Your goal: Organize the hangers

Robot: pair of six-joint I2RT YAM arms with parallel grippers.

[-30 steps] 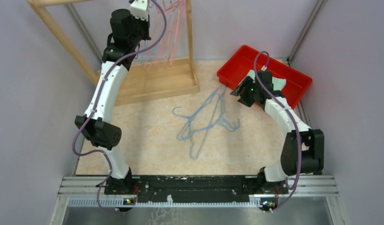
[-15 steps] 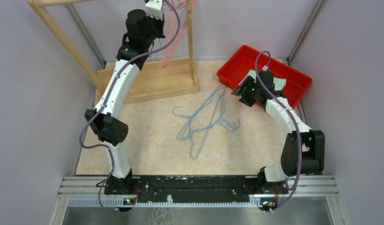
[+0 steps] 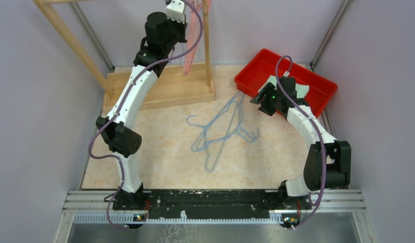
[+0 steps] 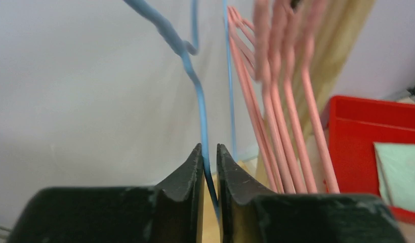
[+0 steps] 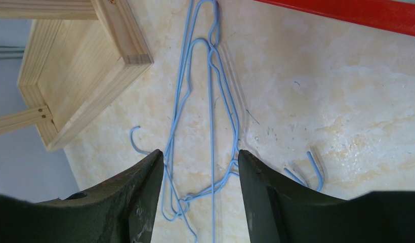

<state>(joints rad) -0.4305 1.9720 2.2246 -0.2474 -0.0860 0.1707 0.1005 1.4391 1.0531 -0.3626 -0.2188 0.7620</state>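
From overhead I get soft, even, fairly bright light: the table (image 3: 160, 152) shows only faint shadows beside the blue hangers (image 3: 220, 129) lying on it. The walls (image 3: 38, 126) read as flat lilac. My left wrist view is the poorest: the pink hangers (image 4: 281, 101) close to the lens are smeared and out of focus, the blue hanger (image 4: 198, 96) is a little sharper, and the fingers (image 4: 188, 182) of the left gripper (image 4: 209, 152) are dark, nearly silhouette. The right wrist view is crisp on the table, with thin pale shadows alongside the wires, while the right gripper (image 5: 199, 154) looms black at the bottom edge.
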